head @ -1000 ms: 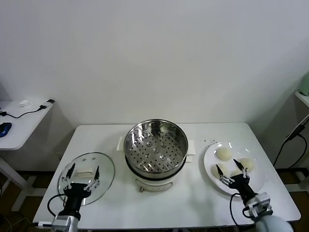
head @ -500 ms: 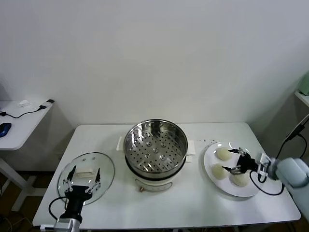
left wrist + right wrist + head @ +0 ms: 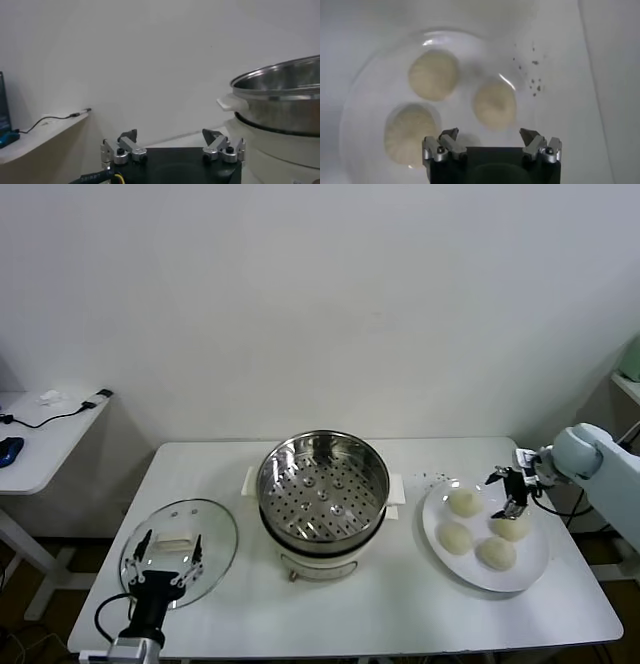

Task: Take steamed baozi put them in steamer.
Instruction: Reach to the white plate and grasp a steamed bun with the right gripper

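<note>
Right pincer (image 3: pixel 512 491), jaws apart and empty, above baozi (image 3: pixel 511 525) (four plated); off-centre descent risks nudging one off the plate (image 3: pixel 533 567); left pincer (image 3: pixel 166 555) parked apart

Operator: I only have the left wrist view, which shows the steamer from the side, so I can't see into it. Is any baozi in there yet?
Observer: No. The steamer has a bare perforated floor with nothing on it.
Operator: Then where are they?
Observer: All four baozi lie on the plate, to the right of the steamer.
</note>
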Controlling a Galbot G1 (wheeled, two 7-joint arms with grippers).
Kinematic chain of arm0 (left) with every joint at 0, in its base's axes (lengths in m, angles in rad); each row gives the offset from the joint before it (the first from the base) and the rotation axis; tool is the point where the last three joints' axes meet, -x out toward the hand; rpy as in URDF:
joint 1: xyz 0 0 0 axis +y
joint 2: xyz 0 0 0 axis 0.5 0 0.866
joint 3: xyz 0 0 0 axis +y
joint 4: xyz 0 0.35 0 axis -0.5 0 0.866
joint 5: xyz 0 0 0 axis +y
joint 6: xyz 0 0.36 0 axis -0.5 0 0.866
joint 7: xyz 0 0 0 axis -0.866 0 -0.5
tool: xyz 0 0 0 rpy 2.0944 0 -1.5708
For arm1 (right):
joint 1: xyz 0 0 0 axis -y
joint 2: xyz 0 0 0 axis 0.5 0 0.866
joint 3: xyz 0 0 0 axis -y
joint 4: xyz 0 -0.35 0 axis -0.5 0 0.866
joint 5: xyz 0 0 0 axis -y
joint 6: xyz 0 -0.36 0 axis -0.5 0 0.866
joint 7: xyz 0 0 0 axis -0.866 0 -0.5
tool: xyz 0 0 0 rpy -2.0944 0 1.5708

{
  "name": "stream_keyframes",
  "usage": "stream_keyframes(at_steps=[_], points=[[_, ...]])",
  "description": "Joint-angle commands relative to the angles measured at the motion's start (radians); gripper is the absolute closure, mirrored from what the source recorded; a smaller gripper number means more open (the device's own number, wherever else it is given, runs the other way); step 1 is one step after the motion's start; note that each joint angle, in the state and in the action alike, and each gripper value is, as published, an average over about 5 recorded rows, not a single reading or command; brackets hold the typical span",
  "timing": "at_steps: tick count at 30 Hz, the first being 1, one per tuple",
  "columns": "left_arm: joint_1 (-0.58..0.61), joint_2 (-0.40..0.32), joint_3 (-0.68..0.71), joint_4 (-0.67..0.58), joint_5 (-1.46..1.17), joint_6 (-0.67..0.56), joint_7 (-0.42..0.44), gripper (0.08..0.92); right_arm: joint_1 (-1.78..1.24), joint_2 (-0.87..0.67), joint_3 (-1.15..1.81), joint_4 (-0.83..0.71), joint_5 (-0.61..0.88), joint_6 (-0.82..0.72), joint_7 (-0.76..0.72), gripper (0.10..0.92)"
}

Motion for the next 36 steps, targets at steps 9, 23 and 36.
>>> stream_keyframes(at_steps=[9, 23, 36], points=[[0.002, 0.002, 0.000, 0.023, 0.006, 0.000, -0.003, 0.177, 0.085, 0.221, -0.143, -0.222, -0.029, 0.007, -0.023, 0.203], [0.013, 0.005, 0.000, 0.036, 0.011, -0.007, -0.003, 0.177, 0.049, 0.285, -0.084, -0.321, -0.098, 0.035, -0.008, 0.203], [0.011, 0.004, 0.002, 0.045, 0.016, -0.008, -0.003, 0.177, 0.044, 0.297, -0.063, -0.332, -0.094, 0.036, -0.021, 0.337]])
